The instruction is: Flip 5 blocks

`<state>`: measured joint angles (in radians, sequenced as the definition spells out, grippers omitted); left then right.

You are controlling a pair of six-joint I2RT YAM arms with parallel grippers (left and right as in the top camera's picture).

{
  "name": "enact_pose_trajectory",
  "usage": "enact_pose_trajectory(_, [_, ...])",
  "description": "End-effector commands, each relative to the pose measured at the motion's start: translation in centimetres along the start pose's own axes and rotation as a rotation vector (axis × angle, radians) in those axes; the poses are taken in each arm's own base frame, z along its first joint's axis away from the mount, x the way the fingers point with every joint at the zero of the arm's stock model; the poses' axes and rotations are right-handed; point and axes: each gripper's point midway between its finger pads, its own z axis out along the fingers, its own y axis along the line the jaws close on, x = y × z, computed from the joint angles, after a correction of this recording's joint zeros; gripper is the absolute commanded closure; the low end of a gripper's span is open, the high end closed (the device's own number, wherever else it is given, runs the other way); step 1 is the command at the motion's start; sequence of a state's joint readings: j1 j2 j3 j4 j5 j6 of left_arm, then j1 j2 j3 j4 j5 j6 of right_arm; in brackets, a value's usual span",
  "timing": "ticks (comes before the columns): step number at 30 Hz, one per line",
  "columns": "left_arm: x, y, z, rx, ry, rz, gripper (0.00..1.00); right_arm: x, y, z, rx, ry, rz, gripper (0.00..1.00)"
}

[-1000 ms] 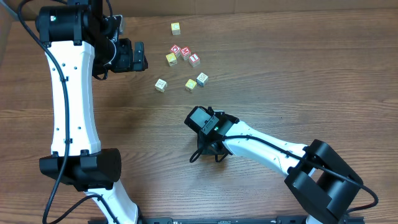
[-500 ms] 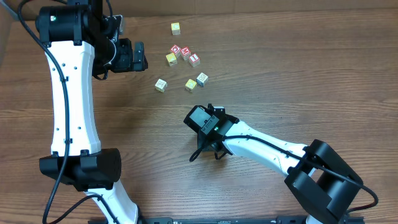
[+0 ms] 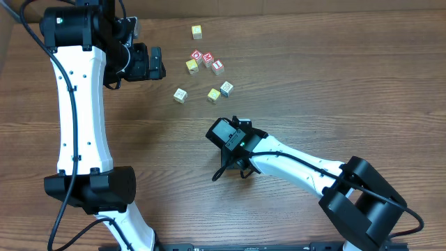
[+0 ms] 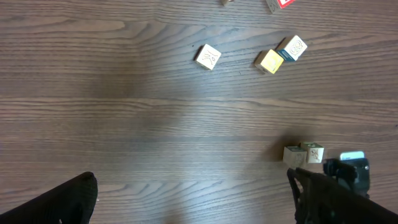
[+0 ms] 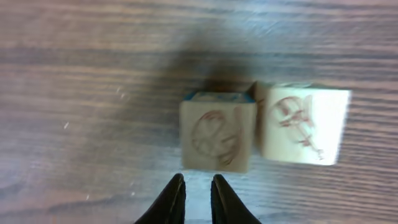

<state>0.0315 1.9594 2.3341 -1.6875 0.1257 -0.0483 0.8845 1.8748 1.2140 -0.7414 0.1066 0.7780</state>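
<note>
Right gripper [image 5: 198, 198] has its tips almost pressed together, pinching nothing, just short of a cream block [image 5: 217, 137]. A second cream block [image 5: 301, 124] touches that one's side, both flat on the wooden table [image 5: 74, 93]. Left gripper [image 3: 157, 62] hangs spread wide and empty at the far left. A third cream block [image 3: 180, 95], a yellow block [image 3: 213, 95] and a blue-sided block [image 3: 226, 88] just beside it lie mid-table, near the red cubes [image 3: 208, 59].
</note>
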Motion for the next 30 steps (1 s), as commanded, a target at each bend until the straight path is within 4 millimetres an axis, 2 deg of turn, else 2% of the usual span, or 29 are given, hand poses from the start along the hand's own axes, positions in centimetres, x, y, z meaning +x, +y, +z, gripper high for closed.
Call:
enact_pose_trajectory(1, [0.1,-0.1,0.5,-0.005,0.016,0.015,0.00,-1.0,3.9,-2.5,-0.153,0.011,-0.069,0.83])
enact_pose_trajectory(4, [0.1,-0.1,0.5,-0.005,0.016,0.015,0.00,-2.4,5.7,-3.8,-0.215,-0.027,-0.067,0.83])
enact_pose_trajectory(8, [0.1,-0.1,0.5,-0.005,0.016,0.015,0.00,-4.0,6.8,-3.9,-0.251,-0.098,-0.062,0.87])
enact_pose_trajectory(13, [0.1,-0.1,0.5,-0.005,0.016,0.015,0.00,-4.6,6.2,-2.8,-0.192,-0.138,-0.058,0.89])
enact_pose_trajectory(20, [0.1,-0.1,0.5,-0.005,0.016,0.015,0.00,-3.2,5.2,0.0,-0.125,-0.073,-0.069,0.90])
enact_pose_trajectory(30, [0.1,-0.1,0.5,-0.005,0.016,0.015,0.00,-3.1,2.7,0.4,-0.004,-0.085,-0.072,0.89])
